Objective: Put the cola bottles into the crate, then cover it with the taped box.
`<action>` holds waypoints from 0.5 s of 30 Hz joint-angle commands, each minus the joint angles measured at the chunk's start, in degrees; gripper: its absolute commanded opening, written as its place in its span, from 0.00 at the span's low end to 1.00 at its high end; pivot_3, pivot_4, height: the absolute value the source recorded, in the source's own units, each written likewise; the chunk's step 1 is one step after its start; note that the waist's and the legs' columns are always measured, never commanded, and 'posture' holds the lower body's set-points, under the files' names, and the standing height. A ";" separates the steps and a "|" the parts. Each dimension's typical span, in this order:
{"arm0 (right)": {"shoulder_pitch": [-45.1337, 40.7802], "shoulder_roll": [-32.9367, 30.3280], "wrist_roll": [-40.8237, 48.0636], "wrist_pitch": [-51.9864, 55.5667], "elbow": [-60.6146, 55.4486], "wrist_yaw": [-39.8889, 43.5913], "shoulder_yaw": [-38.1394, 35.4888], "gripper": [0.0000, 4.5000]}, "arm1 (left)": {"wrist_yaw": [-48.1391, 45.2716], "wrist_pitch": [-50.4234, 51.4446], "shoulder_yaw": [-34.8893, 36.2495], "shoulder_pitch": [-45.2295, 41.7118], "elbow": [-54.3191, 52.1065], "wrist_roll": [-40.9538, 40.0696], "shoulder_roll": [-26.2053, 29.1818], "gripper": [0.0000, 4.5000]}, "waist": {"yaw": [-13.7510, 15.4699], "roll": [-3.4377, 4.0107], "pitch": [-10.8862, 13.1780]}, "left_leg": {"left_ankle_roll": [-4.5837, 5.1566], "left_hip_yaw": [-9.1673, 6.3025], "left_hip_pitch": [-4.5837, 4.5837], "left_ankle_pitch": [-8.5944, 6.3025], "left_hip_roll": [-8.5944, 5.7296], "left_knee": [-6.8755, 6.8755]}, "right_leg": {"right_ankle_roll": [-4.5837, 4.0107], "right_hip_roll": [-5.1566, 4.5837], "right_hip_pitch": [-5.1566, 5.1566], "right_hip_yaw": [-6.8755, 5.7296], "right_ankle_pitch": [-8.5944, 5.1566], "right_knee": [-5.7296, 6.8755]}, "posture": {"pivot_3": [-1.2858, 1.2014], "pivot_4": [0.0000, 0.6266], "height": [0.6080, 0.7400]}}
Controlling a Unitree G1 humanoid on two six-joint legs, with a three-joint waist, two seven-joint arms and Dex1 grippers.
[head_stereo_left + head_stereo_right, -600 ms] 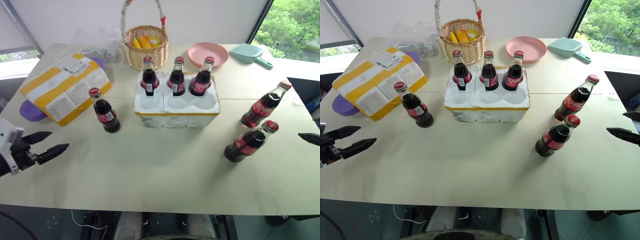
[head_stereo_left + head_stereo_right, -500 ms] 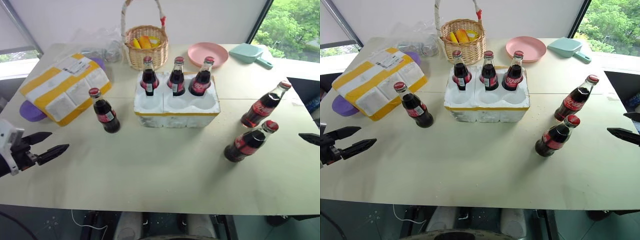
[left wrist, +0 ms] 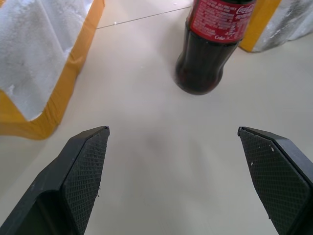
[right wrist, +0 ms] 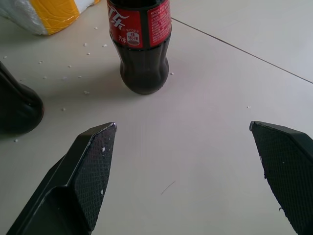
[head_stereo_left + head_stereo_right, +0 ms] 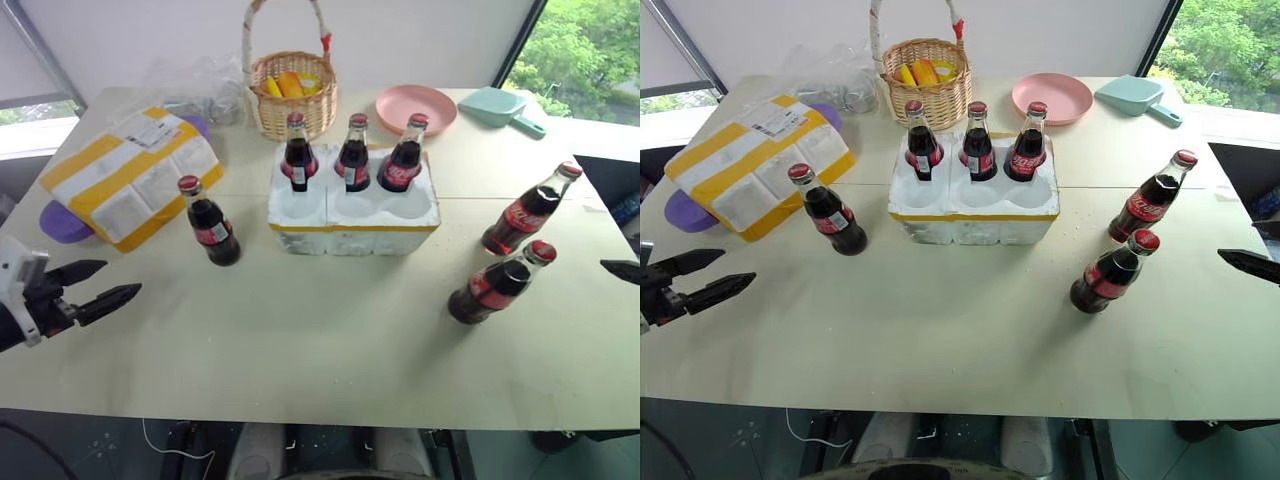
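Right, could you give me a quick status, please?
Left gripper and right gripper open, empty. Three cola bottles in crate; three on table. Taped box aside. Nothing blocking.

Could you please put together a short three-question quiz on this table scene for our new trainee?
1. How many small glass cola bottles with red caps stand in the white styrofoam crate with round wells, and how many on the pale table?
2. True or false: the white styrofoam box wrapped in yellow tape bands already covers the crate.
3. Which is nearest the left gripper? A) the bottle left of the crate B) the round pink plate C) the wicker basket

Key:
1. Three in the back row of wells; three on the table, one left of the crate and two to its right.
2. False; it lies left of the crate.
3. A
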 commanded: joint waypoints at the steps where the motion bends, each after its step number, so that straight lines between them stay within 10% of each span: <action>1: -2.22 -4.82 2.06 2.88 -2.56 2.27 -2.61 1.00 | -1.21 -0.98 0.06 -1.41 -1.42 -0.64 0.81 0.98 | 0.00 0.02 -0.01 | 0.00 0.01 0.00 0.00 0.00 0.00 | 0.00 0.00 0.00 0.00 0.00 0.01 | 0.52 0.24 1.00; 15: -13.34 -13.74 24.50 36.42 -38.21 6.12 -7.70 1.00 | -0.68 -3.46 -16.42 -20.86 4.84 2.67 -2.05 0.98 | 0.12 0.15 -0.05 | 0.00 -0.08 0.00 0.00 0.04 0.02 | -0.03 0.01 -0.06 0.03 0.03 0.17 | 0.52 0.24 1.00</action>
